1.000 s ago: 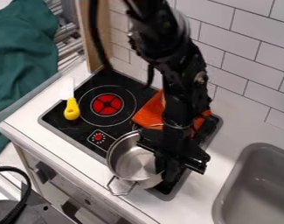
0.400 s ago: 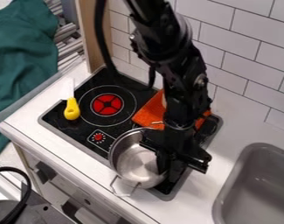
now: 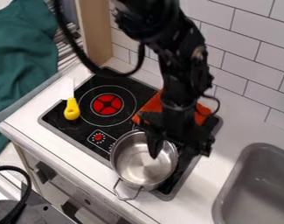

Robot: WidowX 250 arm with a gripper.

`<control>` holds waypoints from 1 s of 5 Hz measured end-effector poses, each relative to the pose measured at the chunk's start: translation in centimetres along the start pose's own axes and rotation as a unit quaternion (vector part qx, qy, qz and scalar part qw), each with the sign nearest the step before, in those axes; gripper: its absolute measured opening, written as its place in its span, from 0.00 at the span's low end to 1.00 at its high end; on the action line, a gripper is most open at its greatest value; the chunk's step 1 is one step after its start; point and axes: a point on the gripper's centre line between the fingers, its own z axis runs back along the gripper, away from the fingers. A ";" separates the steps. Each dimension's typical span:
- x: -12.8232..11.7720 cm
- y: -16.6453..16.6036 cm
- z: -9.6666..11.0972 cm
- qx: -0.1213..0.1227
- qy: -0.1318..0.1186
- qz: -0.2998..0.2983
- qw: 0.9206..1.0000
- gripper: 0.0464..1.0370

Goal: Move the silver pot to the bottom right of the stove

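The hand hides part of the silver pot's rim below it and of the orange cloth behind it, while the blurred arm above, the sink to its right and the green cloth far left run past the edges.

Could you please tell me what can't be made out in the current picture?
All in the camera view:
Silver pot: part of its upper-right rim, behind the black arm.
Orange cloth: its middle, behind the arm.
Stove: the surface beneath the pot.
Sink: cut off by the right and bottom edges.
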 end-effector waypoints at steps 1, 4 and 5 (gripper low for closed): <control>-0.2 0.3 1.2 -0.005 0.000 0.005 1.000 0.98; -0.3 0.6 1.9 -0.011 0.014 -0.008 1.000 0.97; -0.3 0.6 1.9 -0.012 0.014 -0.008 1.000 0.97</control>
